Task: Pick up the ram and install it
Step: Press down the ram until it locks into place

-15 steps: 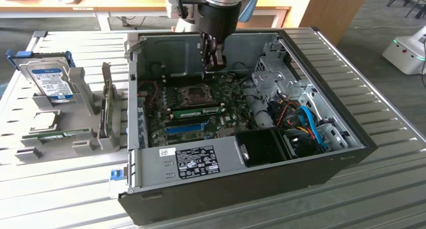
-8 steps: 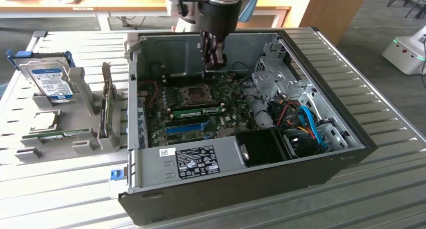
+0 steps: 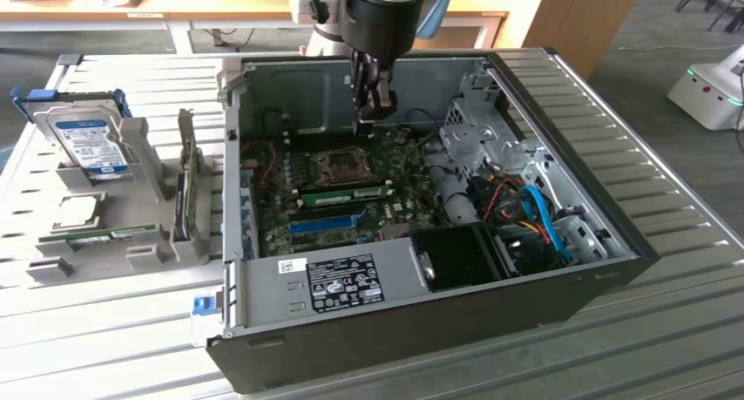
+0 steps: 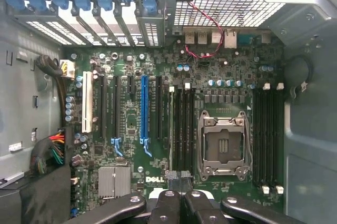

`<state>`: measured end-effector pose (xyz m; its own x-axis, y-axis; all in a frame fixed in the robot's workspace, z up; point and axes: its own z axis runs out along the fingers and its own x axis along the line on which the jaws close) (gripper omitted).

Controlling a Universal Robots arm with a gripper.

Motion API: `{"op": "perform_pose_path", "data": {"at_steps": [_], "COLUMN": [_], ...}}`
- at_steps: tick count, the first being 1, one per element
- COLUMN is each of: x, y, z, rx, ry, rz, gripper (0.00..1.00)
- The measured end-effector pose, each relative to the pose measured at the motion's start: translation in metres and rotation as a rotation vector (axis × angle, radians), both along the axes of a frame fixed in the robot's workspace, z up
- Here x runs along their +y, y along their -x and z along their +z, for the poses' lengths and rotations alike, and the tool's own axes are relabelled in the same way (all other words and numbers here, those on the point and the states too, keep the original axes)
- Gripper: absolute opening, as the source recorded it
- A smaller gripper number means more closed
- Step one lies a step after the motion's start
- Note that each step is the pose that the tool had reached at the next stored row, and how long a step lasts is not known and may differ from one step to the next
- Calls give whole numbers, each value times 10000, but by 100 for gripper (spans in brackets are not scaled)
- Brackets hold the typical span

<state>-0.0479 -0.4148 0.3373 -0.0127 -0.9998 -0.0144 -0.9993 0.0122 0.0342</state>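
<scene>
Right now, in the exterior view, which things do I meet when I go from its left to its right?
Hard drive → upright gray holder → ram seated on the motherboard → gripper, shut, above the board → blue cables → white machine on the floor.

We see a ribbed metal table (image 3: 651, 156) — on it sits the open computer case (image 3: 430, 269), and at the exterior view's left a grey fixture (image 3: 139, 252) holding parts.
</scene>
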Motion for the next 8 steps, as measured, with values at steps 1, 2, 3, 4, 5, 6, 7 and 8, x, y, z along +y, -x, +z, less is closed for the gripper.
{"op": "perform_pose_path", "data": {"at_steps": [1,2,3,4,5,6,7,8], "x": [0,0,0,0,0,0,0,0], "y": [0,0,0,0,0,0,0,0], "z": [1,1,1,1,1,1,1,1], "rx": [1,1,1,1,1,1,1,1], "ry": [2,2,3,2,2,2,2,2], "rz": [0,0,0,0,0,0,0,0], "gripper": [10,10,10,10,10,10,10,10]}}
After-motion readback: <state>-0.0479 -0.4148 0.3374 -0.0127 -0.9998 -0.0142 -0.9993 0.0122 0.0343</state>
